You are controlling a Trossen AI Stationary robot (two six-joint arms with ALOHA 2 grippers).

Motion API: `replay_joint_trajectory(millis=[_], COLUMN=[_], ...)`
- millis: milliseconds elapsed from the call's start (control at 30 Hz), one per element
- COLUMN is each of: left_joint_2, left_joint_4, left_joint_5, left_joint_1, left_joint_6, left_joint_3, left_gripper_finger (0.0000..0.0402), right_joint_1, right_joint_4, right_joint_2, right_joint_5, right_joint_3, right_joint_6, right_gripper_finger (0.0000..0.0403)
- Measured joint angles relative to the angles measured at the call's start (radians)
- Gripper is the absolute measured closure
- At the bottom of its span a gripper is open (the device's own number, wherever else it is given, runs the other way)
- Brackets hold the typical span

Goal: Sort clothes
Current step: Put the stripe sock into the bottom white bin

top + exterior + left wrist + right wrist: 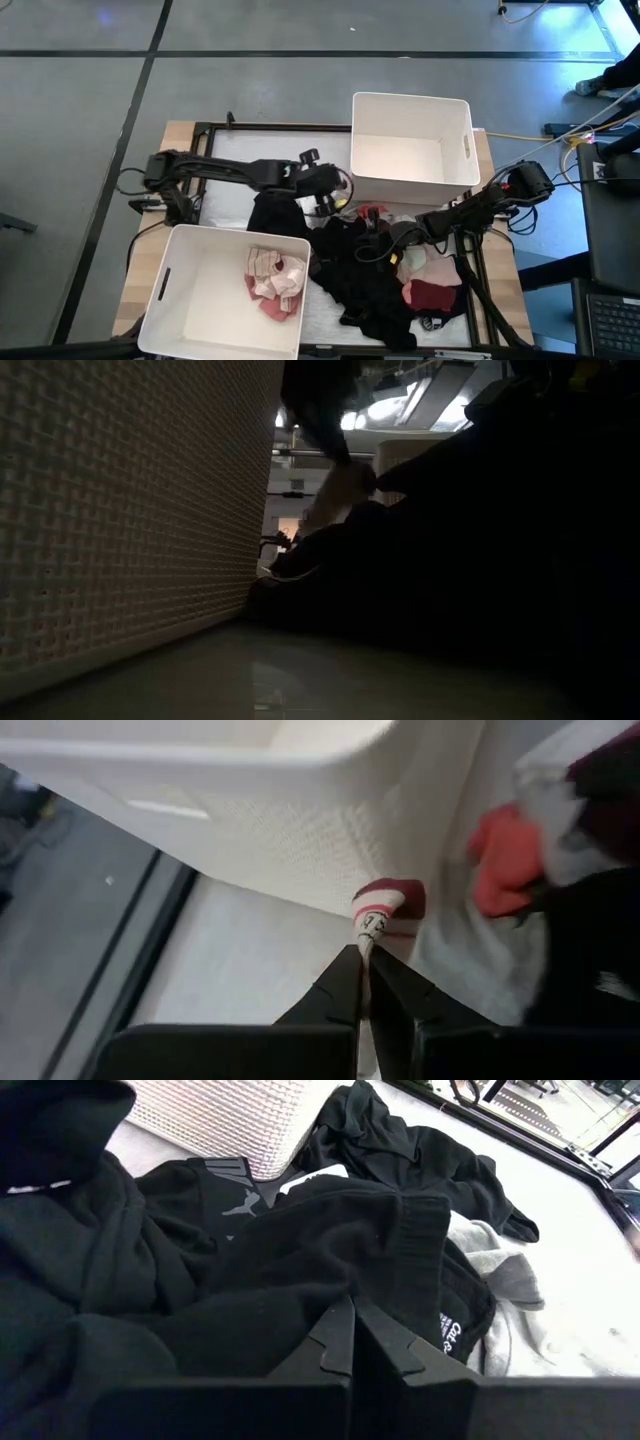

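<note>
left fingers pinched on a striped sock beside the far bin

the left gripper (pixel 338 200) is seen near the desk's middle, just in front of the far bin (pixel 412 140). in the left wrist view its fingers (pixel 345 990) are pressed together on a small striped sock (pixel 385 912), white w/ maroon toe and bands, which lies close against that bin's textured wall. a red-orange piece (pixel 505 860) is seen just beside it on the white desk (pixel 240 960).

the right gripper (pixel 408 242) is set low over the clothes pile (pixel 370 275), at the desk's right-centre. in the right wrist view its fingers (pixel 335 1335) are pressed together w/ nothing visibly between them, tips against a black garment (pixel 330 1250). a grey garment (pixel 500 1295) is seen past it, partly under the black fabric.

the pile is mostly black, spread btw. the two bins; pink, maroon and pale pieces (pixel 432 280) are found at its right side. the near bin (pixel 200 290) holds a few pink and white items (pixel 275 280). the far bin looks bare inside.
</note>
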Motion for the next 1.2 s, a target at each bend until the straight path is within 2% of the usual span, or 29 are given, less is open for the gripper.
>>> replay_joint_trajectory(millis=[133,267,700,967,1067,1200], left_joint_2=[-0.088,-0.168,-0.378,-0.438,-0.437,-0.426], left_joint_4=[-0.015,-0.022,-0.02,-0.102,-0.187,-0.34], left_joint_5=[-0.052,-0.06,-0.058,-0.052,-0.003,0.006], left_joint_1=[-0.056,-0.112,-0.386,-0.56,-0.617,-0.686], left_joint_6=[-0.01,-0.023,-0.236,-0.517,-0.621,-0.771], left_joint_3=[0.0,0.0,0.001,0.002,0.001,-0.003], left_gripper_finger=[0.0394,0.0398,0.0397,0.0395,0.0398,0.0399], right_joint_1=[0.0,0.0,0.0,0.0,0.0,0.0], right_joint_4=[0.001,0.0,0.001,0.001,0.002,0.004], right_joint_2=[0.0,0.0,0.0,0.0,0.0,0.0], right_joint_5=[0.0,0.001,0.008,-0.04,-0.035,-0.035], right_joint_3=[0.0,0.0,0.0,0.0,0.0,0.0], right_joint_6=[0.0,0.0,0.0,0.032,0.032,0.032], right_gripper_finger=[0.0397,0.0397,0.0397,0.0397,0.0397,0.0397])
